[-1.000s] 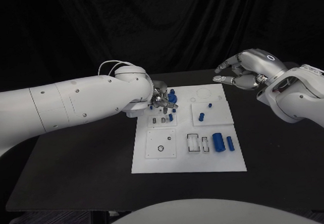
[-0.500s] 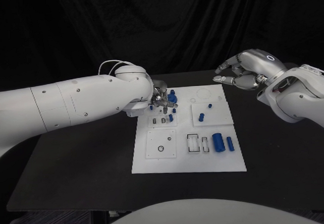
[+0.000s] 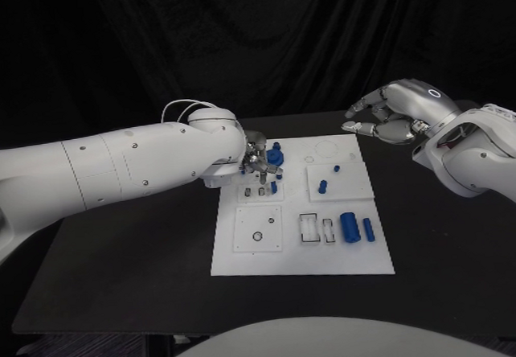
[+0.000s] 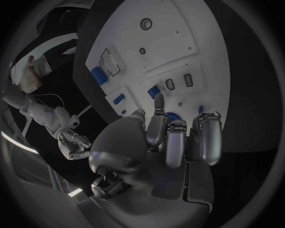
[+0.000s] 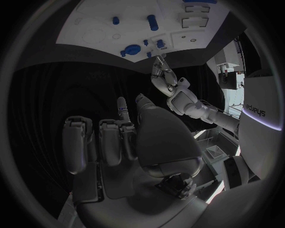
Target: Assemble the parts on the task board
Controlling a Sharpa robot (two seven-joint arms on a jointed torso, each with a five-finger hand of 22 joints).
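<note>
The white task board lies in the middle of the black table. My left hand hovers low over the board's far left corner, fingertips down beside a chunky blue part; whether they pinch it is hidden. In the left wrist view the fingers cover a blue piece on the board. Other blue parts lie on the board: a thick cylinder, a slim pin and a short piece. My right hand hangs raised past the far right corner, loosely curled and holding nothing.
Black table surrounds the board on all sides. My bulky left forearm stretches over the table's left half. The right wrist view shows the board with blue parts and my left hand at its edge.
My left arm and hand have edged slightly to the right at the board's far left corner. The right hand has stayed where it was.
</note>
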